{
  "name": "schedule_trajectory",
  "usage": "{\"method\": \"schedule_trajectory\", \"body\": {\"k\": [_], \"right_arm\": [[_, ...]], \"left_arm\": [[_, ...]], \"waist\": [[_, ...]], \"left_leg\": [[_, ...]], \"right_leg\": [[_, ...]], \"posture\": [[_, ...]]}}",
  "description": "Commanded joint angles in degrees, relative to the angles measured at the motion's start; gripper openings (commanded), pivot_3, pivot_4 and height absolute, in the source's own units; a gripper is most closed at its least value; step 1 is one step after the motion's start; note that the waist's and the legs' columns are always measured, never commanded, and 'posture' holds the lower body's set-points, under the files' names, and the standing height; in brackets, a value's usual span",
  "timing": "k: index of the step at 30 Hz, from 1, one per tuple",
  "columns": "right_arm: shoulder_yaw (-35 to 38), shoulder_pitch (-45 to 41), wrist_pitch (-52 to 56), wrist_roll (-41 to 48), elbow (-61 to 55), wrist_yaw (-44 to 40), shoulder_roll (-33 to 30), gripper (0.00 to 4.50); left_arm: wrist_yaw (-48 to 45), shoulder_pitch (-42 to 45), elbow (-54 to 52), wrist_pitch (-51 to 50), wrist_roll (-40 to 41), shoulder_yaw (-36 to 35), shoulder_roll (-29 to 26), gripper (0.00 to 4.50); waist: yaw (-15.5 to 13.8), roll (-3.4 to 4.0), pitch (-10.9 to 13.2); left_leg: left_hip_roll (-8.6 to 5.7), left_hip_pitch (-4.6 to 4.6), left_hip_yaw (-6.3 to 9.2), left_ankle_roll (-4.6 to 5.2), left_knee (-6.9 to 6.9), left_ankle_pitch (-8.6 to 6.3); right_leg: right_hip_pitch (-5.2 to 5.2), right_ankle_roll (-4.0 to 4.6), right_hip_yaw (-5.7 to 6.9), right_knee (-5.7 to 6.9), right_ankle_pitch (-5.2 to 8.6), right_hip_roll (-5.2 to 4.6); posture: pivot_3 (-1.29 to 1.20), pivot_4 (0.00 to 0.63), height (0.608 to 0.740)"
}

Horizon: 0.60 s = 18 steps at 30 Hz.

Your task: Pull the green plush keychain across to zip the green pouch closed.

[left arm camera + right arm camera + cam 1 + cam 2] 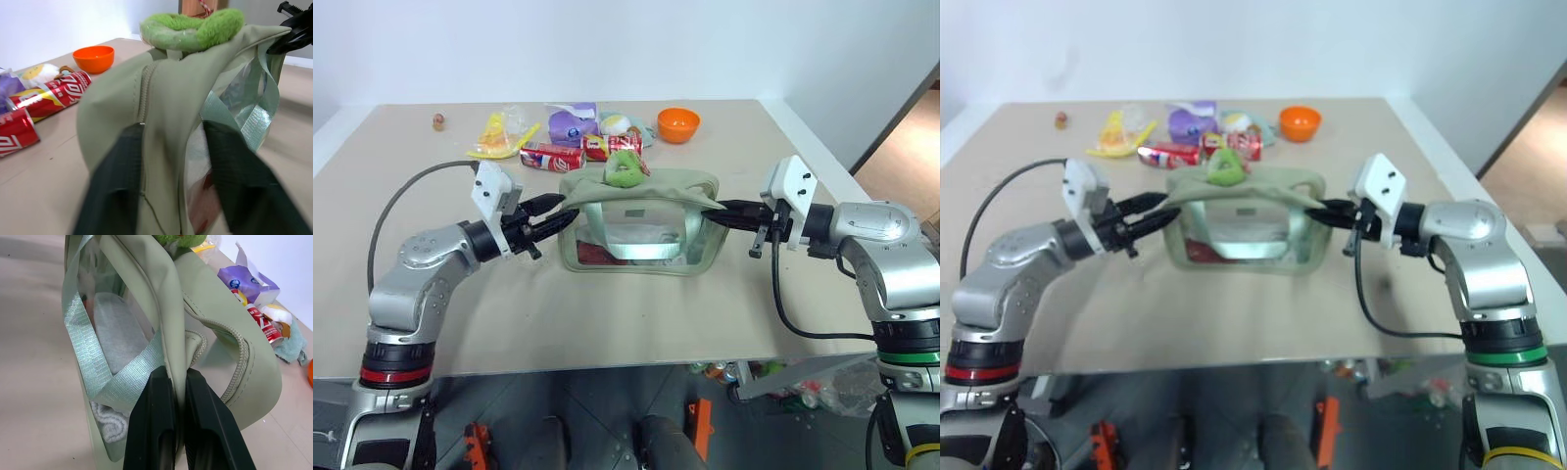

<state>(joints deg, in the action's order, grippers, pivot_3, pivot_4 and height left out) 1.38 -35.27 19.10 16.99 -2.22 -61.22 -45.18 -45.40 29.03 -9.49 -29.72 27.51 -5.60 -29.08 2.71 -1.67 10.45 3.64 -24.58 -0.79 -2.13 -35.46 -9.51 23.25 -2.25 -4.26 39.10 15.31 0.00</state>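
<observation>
table (636,313): bare beige top in frame's lower half
green pouch (636,230): frame centre, white cloth inside
green plush keychain (625,168): atop pouch
right gripper (722,209): pinched tight on pouch's right end
left gripper (551,208): fingers apart, straddling pouch's left end

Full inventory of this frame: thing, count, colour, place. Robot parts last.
table: 1, beige, under everything.
pouch: 1, pale green with clear sides, table centre, held between both claws.
plush keychain: 1, lime green, on top of the pouch.
bowl: 1, orange, far side behind the pouch.
cans: 2, red, lying behind the pouch.
packet: 1, purple, far side.
wrapper: 1, yellow, far left of the pile.
left claw: 1, black, at the pouch's left end, fingers either side of the fabric.
right claw: 1, black, shut on the pouch's right end.
</observation>
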Motion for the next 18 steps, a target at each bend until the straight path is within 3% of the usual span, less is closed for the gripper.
{"method": "schedule_trajectory", "body": {"k": [1, 2, 7, 11, 15, 18], "right_arm": [[0.7, -1.2, 0.1, 0.9, -1.8, 0.0, -0.2, 0.00], [1.2, -1.5, 2.0, 2.2, -2.0, 0.2, 0.1, 0.00], [2.4, -2.3, 0.3, 3.0, -3.6, 0.2, -0.2, 1.63], [3.4, -7.6, 3.2, 5.3, -5.9, 1.6, 0.0, 3.13], [-1.4, -15.8, 7.2, 7.0, -7.8, 3.0, 4.8, 4.45], [-5.2, -19.0, 7.2, 6.3, -6.5, 3.0, 9.4, 4.45]], "left_arm": [[0.7, 0.6, -0.9, 1.7, 0.0, 0.3, 0.8, 0.38], [0.9, 0.7, -0.8, 1.8, -0.1, 0.4, 1.0, 0.10], [1.4, 0.1, -1.5, 1.8, -0.5, 1.2, 1.2, 0.00], [2.1, -0.4, -2.3, 1.5, -0.3, 1.3, 1.3, 0.00], [2.8, -0.8, -3.5, 0.8, 0.2, 1.6, 1.6, 0.00], [3.2, -1.0, -3.8, 0.8, 0.0, 2.0, 1.8, 0.00]], "waist": [[0.0, 0.00, 0.0], [0.0, 0.00, 0.0], [-0.1, 0.00, 0.0], [0.0, 0.01, 0.0], [0.0, 0.01, 0.0], [0.0, -0.02, 0.0]], "left_leg": [[0.00, 0.00, 0.00, 0.00, 0.00, 0.00], [0.00, 0.00, 0.01, 0.00, 0.00, 0.00], [-0.01, -0.02, 0.01, 0.00, 0.00, 0.00], [-0.02, -0.02, 0.00, 0.00, 0.00, 0.00], [0.01, 0.01, 0.03, 0.00, 0.01, 0.00], [0.02, 0.02, 0.07, 0.00, 0.02, 0.00]], "right_leg": [[0.00, 0.00, 0.00, 0.00, 0.00, 0.00], [0.00, 0.00, 0.00, 0.00, 0.00, 0.00], [0.00, 0.00, 0.00, 0.00, 0.00, -0.01], [0.01, -0.02, 0.00, 0.00, 0.00, -0.02], [0.01, 0.02, 0.01, 0.00, -0.02, 0.01], [-0.01, 0.03, 0.05, 0.00, -0.02, 0.02]], "posture": [[0.00, 0.150, 0.740], [0.00, 0.150, 0.740], [0.00, 0.150, 0.740], [0.00, 0.150, 0.740], [0.00, 0.150, 0.740], [0.00, 0.150, 0.740]]}}
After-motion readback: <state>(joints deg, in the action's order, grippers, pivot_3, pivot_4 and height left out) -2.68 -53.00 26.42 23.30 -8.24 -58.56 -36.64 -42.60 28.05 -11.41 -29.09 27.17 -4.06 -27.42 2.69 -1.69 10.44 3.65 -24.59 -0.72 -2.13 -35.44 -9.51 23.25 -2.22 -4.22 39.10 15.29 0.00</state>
